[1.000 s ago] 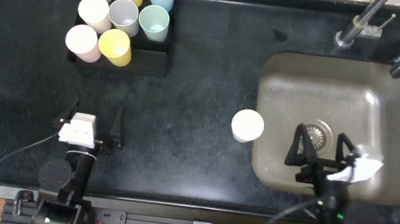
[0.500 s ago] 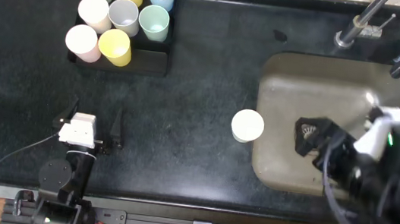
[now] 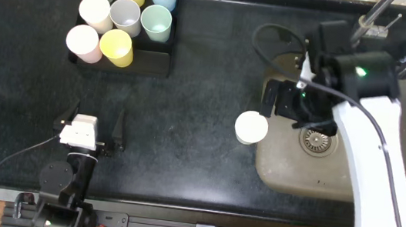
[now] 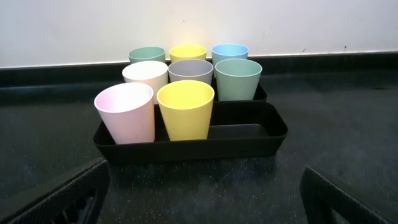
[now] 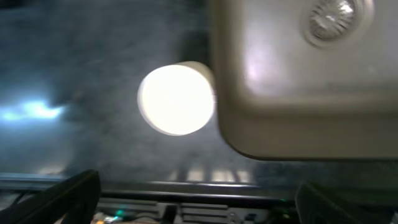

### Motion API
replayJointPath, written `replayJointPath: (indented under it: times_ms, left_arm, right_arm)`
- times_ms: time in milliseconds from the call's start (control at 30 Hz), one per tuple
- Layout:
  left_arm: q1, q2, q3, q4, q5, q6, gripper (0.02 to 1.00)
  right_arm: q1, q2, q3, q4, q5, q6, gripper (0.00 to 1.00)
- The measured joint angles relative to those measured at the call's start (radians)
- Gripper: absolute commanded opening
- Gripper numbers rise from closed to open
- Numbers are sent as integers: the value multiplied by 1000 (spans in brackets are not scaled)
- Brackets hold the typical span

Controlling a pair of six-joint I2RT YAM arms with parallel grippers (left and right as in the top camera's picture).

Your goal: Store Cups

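Since a second ago the right arm has swung from the near part of the sink (image 3: 380, 189) toward its far-left side, and the right tool (image 3: 282, 104) now hangs lifted by the sink's left rim. Its jaws are spread wide and released, with nothing between them. The white cup (image 3: 251, 127) stands on the bench (image 3: 198, 152), touching or just beside the sink's left rim. From above it is a plain white disc, so I cannot tell whether it is upright or upturned. The left arm has not moved: the left tool (image 3: 98, 112) sits low at the near left, released and holding nothing, facing the black tray (image 3: 159, 62) at the far left. Eight cups (image 4: 185, 109) stand upright in that tray, well apart from the white one
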Motion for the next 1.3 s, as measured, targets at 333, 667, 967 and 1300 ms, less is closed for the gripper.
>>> replayJointPath:
  times_ms: [333, 667, 967, 1300]
  left_arm:
    - [0, 0, 0, 0, 0, 0, 998]
    - [0, 0, 0, 0, 0, 0, 1000]
    - [0, 0, 0, 0, 0, 0, 1000]
    - [0, 0, 0, 0, 0, 0, 1000]
  right_arm:
    - [0, 52, -106, 341, 80, 26, 996]
    - [50, 54, -318, 411, 53, -3, 993]
    - [61, 54, -386, 451, 53, -4, 998]
    - [61, -47, -476, 457, 63, -3, 998]
